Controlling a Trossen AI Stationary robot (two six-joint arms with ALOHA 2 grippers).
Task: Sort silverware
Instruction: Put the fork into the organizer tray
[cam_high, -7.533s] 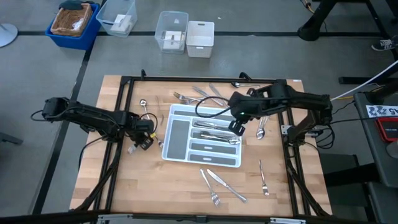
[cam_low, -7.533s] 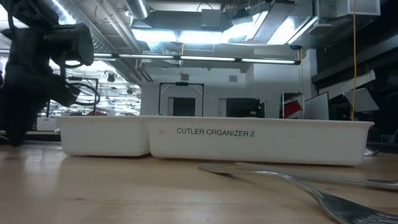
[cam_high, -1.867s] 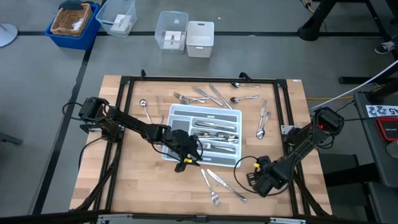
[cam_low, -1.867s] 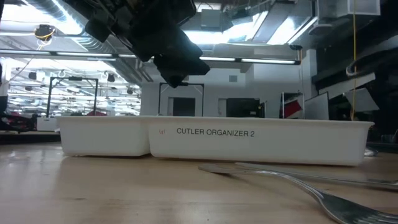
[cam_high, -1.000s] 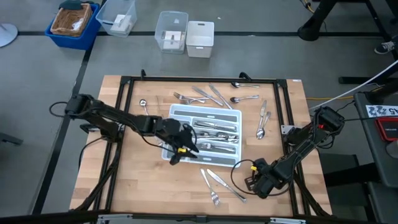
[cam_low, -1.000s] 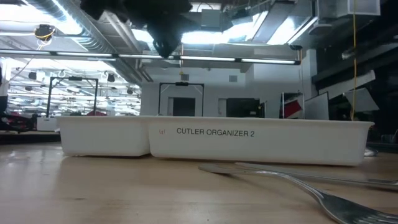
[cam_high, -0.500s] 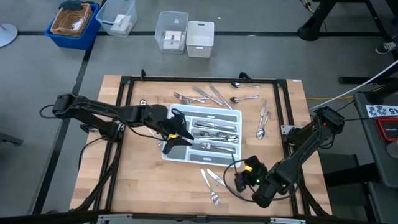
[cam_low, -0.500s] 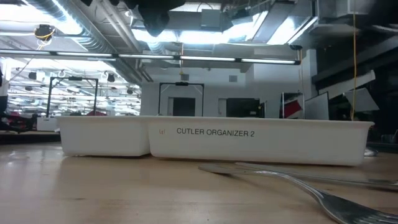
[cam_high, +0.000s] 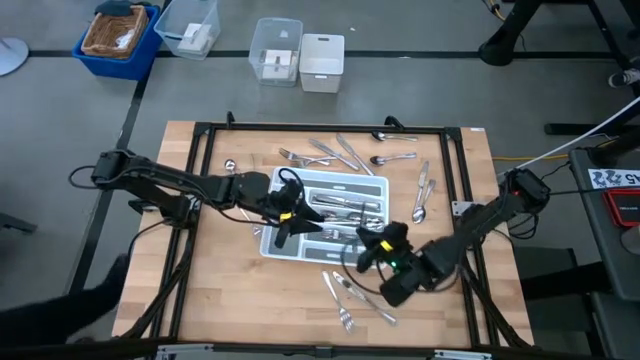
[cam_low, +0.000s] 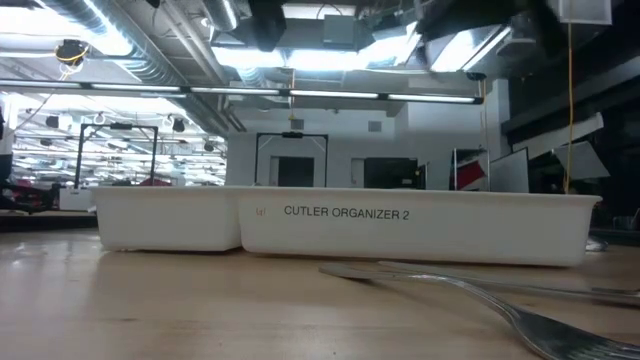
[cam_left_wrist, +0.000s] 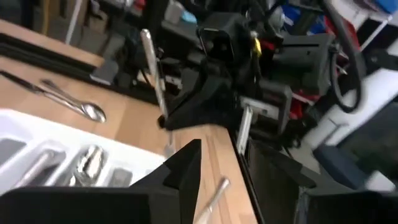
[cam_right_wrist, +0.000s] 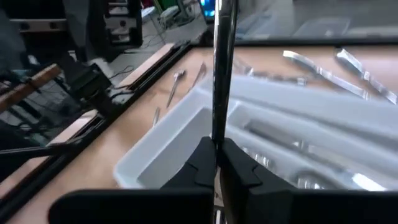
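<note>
— Holding what, exactly, on the right?

— A slim piece of silverware (cam_right_wrist: 222, 56), standing upright, with the right gripper (cam_high: 372, 247) clamped shut on it, poised at the near right corner of the white tray (cam_high: 285, 176). Whether it is a knife or a spoon handle I cannot tell.

— And the left?

— The left gripper (cam_high: 289, 216) hangs over the tray's wide left compartment with its jaws apart and nothing between them.

— How far along?

— Partway, I'd judge. Several pieces lie in the narrow compartments, but loose cutlery (cam_high: 330, 152) remains behind the tray, more to its right (cam_high: 421, 196), more in front (cam_high: 352, 297), and one spoon (cam_high: 232, 172) to its left.

— Room to move?

— Tight. Both grippers are near each other over the tray; the table's outer edges are free.
</note>
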